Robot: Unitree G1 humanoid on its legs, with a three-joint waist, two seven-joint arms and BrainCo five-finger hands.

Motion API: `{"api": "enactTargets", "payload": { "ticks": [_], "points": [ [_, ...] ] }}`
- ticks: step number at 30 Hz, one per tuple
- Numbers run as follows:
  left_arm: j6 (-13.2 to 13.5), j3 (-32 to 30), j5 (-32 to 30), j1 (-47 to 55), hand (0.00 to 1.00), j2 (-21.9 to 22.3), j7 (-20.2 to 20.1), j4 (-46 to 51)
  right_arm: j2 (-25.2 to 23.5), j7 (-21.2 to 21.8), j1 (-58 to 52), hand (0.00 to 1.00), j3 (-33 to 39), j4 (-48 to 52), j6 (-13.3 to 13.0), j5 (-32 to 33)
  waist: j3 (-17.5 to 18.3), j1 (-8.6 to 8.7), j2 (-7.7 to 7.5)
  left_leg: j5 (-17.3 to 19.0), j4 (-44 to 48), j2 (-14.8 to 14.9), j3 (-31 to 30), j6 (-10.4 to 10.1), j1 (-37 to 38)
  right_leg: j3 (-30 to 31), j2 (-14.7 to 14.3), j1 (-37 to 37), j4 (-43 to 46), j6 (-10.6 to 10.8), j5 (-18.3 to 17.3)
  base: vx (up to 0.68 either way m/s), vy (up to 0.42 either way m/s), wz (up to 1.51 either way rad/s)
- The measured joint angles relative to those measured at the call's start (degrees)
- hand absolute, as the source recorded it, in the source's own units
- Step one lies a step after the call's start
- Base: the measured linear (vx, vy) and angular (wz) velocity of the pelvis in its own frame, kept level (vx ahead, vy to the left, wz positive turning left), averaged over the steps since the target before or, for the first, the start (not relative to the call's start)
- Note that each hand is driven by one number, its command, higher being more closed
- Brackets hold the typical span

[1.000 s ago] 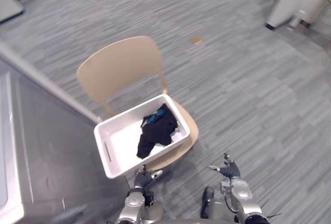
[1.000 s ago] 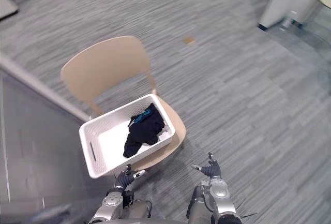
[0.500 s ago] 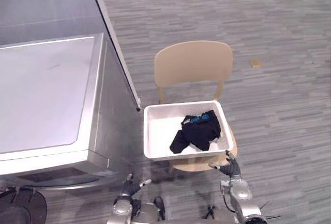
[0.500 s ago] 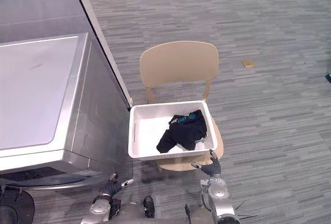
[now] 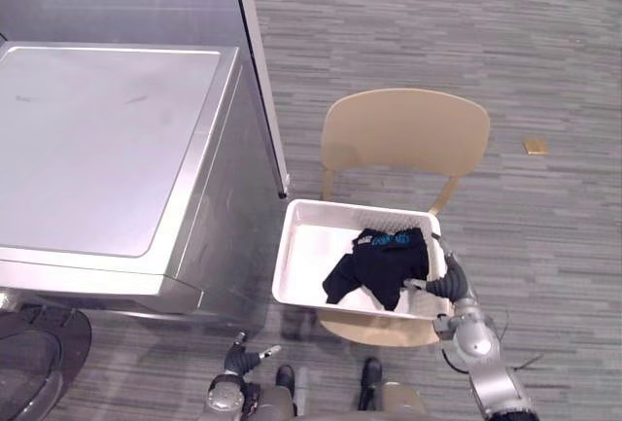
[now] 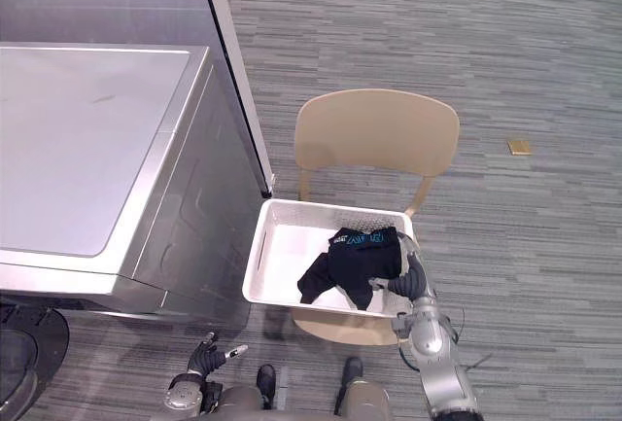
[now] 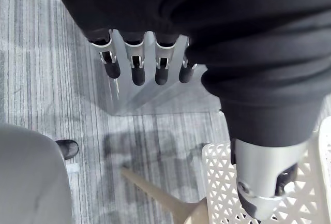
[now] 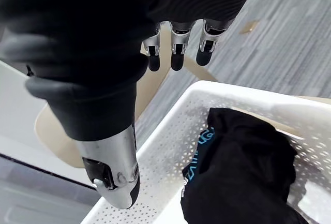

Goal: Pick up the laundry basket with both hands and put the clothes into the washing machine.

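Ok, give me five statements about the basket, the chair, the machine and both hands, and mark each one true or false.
1. The white laundry basket sits on the seat of the beige chair. True.
2. The basket is empty. False: a black garment with blue print lies in it.
3. The left hand grips the basket's rim. False: it is open, low and apart from the basket.
4. The right hand is at the basket's right end, fingers open. True.
5. The washing machine stands on the robot's right of the chair. False: it stands on the left.
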State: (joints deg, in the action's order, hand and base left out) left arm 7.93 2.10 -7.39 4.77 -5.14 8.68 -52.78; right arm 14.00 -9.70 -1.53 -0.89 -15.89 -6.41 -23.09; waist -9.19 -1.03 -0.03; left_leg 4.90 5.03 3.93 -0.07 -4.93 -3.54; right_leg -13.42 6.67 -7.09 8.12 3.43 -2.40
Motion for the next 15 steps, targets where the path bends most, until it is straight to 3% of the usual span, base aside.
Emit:
{"api": "enactTargets", "payload": {
  "ticks": [4,6,8,9,15],
  "points": [
    [0.2,0.0,0.0,-1.5,0.00,-0.1,0.0,0.1,4.4,-0.1,11.6,0.00,-1.8,-10.7,0.3,0.0,-3.0,-0.27,1.78,-1.9,-0.1,-0.8,-1.3,0.5,-2.5,-1.1,0.4,-0.5,-2.5,0.1,2.1,-0.07,0.010,0.21],
    [0.6,0.0,0.2,-2.7,0.00,-0.2,0.1,0.6,6.5,-0.2,19.2,0.00,-2.9,-17.2,0.4,0.0,-5.6,-1.57,2.96,-3.5,-0.2,-1.0,-2.2,0.5,-5.7,-2.3,0.4,-3.1,-2.5,-0.5,3.3,-0.18,0.001,0.27],
    [1.0,0.0,0.6,-3.9,0.00,-0.5,0.2,0.6,7.8,-0.3,25.0,0.00,-4.4,-22.4,0.5,0.1,-7.5,-2.03,3.22,-4.8,-0.3,-1.0,-3.1,0.2,-8.4,-2.9,0.4,-5.3,-2.5,-1.1,3.8,-0.21,-0.022,0.21],
    [1.4,0.0,1.1,-5.0,0.00,-0.8,0.2,0.8,8.2,-0.4,28.9,0.00,-4.7,-25.8,0.7,0.2,-9.3,-3.15,3.48,-5.8,-0.9,-0.7,-3.4,0.2,-9.8,-3.3,0.2,-6.7,-2.5,-1.4,4.5,-0.20,-0.036,0.28],
    [1.6,0.0,2.9,-7.8,0.00,-1.2,0.4,1.1,10.5,-1.4,40.1,0.00,-9.6,-35.9,1.5,1.2,-14.4,-4.45,4.84,-9.3,-5.3,-0.3,-4.6,-0.1,-12.8,-4.0,-0.1,-11.0,-2.5,-2.1,6.0,-0.17,-0.029,0.12]
  ]
}}
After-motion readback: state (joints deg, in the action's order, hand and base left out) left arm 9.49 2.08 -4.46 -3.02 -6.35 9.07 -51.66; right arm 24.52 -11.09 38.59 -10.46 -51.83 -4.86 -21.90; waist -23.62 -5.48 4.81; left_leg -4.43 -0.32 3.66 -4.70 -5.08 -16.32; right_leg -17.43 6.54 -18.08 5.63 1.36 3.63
